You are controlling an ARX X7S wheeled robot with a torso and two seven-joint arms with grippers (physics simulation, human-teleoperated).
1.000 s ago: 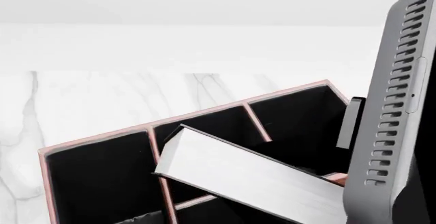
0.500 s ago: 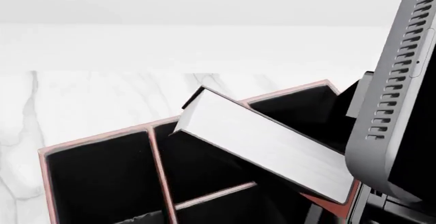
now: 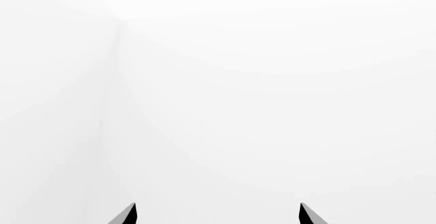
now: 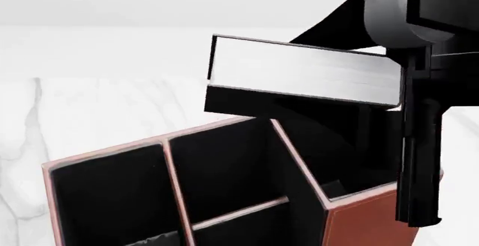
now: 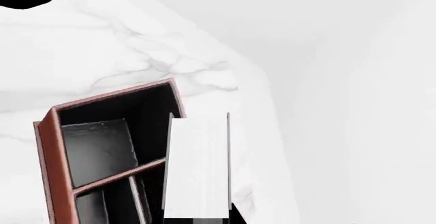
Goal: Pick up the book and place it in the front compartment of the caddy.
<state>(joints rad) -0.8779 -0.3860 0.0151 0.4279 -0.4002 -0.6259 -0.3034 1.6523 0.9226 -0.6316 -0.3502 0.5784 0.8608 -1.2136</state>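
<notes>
The white marble-veined tabletop point(image 4: 97, 106) carries the large reddish-brown leather-look caddy point(image 4: 367, 221) with pale rims, black lining and thin dividers, which sits directly below the right gripper point(image 4: 408, 78). That gripper appears clamped on one short end of the thin black book point(image 4: 299, 72) with its white page edge; its fingertips are not clearly shown, so the grasp is judged from the book hanging clear above the caddy's cells. The book's long axis runs outward from the gripper, close to level, over the caddy's far rim rather than into any compartment. The right wrist view shows the page edge point(image 5: 197, 165) projecting past the caddy's cells point(image 5: 95, 147); the head view shows the book above the caddy. The left gripper point(image 3: 216, 215) faces blank white, prongs wide apart and holding nothing.
</notes>
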